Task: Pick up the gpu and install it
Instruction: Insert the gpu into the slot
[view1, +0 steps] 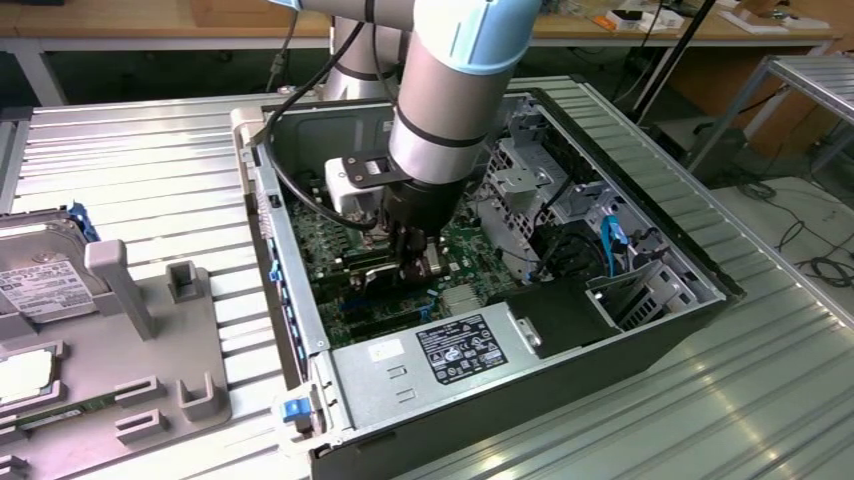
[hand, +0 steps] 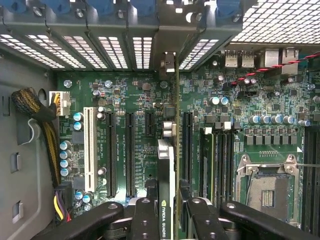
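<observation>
My gripper (view1: 416, 262) is down inside the open computer case (view1: 300, 330), over the green motherboard (hand: 125, 95). It is shut on the gpu (hand: 166, 165), a thin dark card seen edge-on between the black fingers (hand: 145, 220). A label on the card reads NVIDIA QUADRO. Its silvery bracket (hand: 170, 62) reaches the slotted rear wall of the case. The card stands upright in line with the black expansion slots (hand: 186, 145). Whether it sits in a slot, I cannot tell.
On the exterior view's left, a hard drive (view1: 40, 275), a grey fixture tray (view1: 147, 340) and a green memory stick (view1: 54, 412) lie outside the case. Power supply (view1: 454, 350), drive cages (view1: 534, 180), white slot (hand: 90, 150), cable bundle (hand: 47, 135) and CPU socket (hand: 267, 185) crowd the interior.
</observation>
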